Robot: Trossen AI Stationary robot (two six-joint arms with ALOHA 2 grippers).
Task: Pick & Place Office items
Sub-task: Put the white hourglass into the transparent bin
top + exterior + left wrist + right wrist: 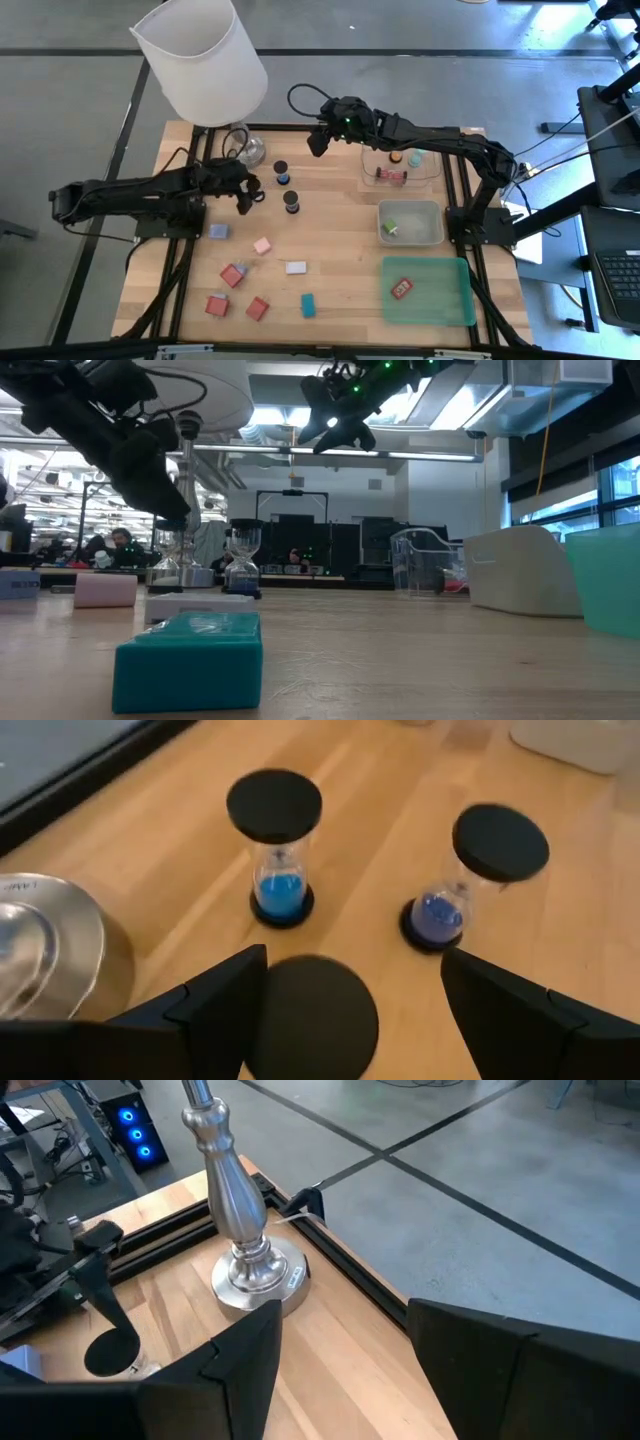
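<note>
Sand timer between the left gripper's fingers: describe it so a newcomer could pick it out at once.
Start at the lamp at the table's back left; three small black-capped sand timers stand just beside its metal base. The target timer is the one nearest the base, directly under the open left gripper. Its two neighbours, light-blue sand and dark-blue sand, stand free beyond the fingers.

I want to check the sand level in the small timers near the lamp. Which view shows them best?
The left wrist view: two sand timers, one light blue and one dark blue, stand upright just beyond the open left gripper. The high view shows mostly their black tops. The low view shows them small and distant. The right wrist view shows one black top.
</note>
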